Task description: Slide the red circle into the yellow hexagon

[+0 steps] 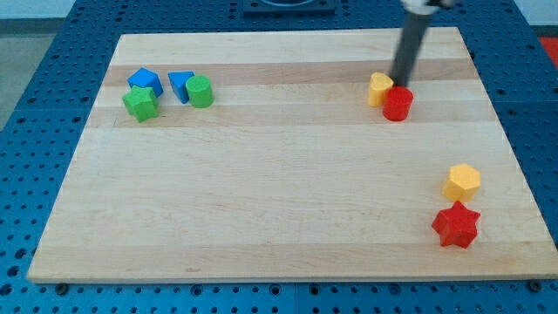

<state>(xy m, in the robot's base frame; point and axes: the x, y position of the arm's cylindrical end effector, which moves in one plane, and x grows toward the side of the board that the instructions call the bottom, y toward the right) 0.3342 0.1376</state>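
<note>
The red circle (398,104) sits near the view's top right, touching a yellow heart-like block (379,89) on its upper left. The yellow hexagon (462,182) lies far below it toward the view's bottom right, with a red star (456,225) just under it. My tip (402,83) is the lower end of the dark rod, just above the red circle's top edge and to the right of the yellow heart-like block, close to or touching the circle.
At the view's top left are a blue block (145,81), a green block (140,103), a blue triangle (180,85) and a green circle-like block (200,91), clustered together. The wooden board (261,192) ends at a blue pegboard surround.
</note>
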